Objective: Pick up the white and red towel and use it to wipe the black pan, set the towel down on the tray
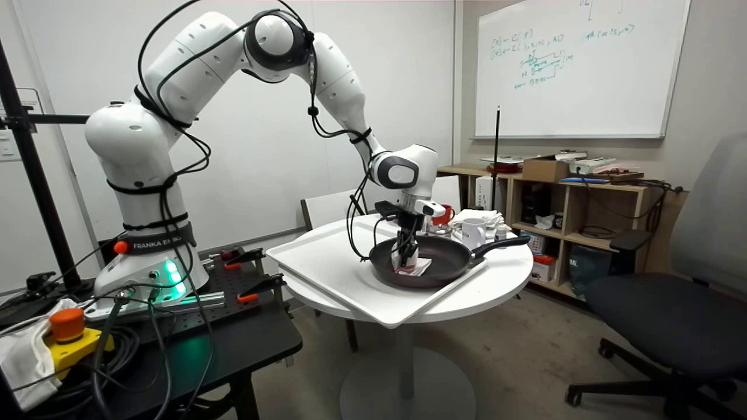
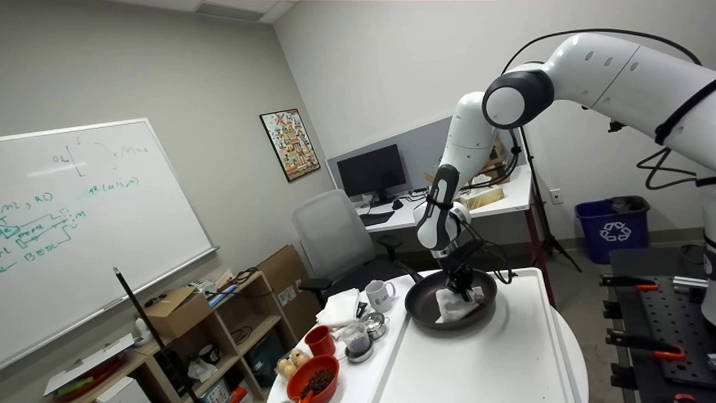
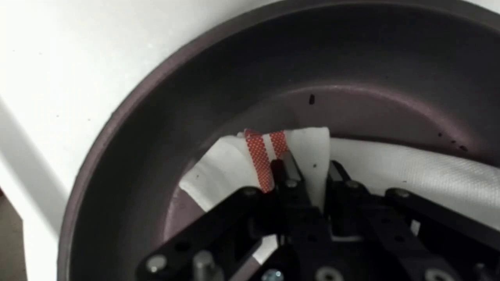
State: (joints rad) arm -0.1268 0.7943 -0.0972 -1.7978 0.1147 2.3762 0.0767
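The gripper point(image 3: 312, 171) has a fold of the towel point(image 3: 222, 166) nipped between its fingers point(image 3: 291, 169), just right of centre in the wrist frame, the red stripes point(image 3: 259, 166) directly left of the grip. The rest spreads from there toward the left and right of that frame. Holding it by a bunched part probably leaves broad flaps to rub with and puts fabric between the hard tips and the surface below.

The towel lies inside the pan point(image 1: 446, 256), so wiping looks to be the step in hand, though whether it is being dragged or only pressed cannot be told. Dark specks point(image 3: 462, 148) on the pan's floor, at the right of the wrist frame, are likely what the towel is there to gather.

The pan rests on the tray point(image 1: 330, 259), right of centre in an exterior view, with its handle point(image 1: 503, 245) pointing right, past the tray's rim; that direction seems chosen to spare the arm point(image 1: 335, 79) a knock. Nothing visible braces the pan, so a firm sideways stroke might slide it. The wide stretch of tray left of the pan should suit the towel when the wiping is done.

The mug point(image 2: 380, 296) and bowl point(image 2: 316, 362) stand on the tabletop point(image 2: 363, 372), low in an exterior view and left of the tray, outside the likely sweep of the towel.
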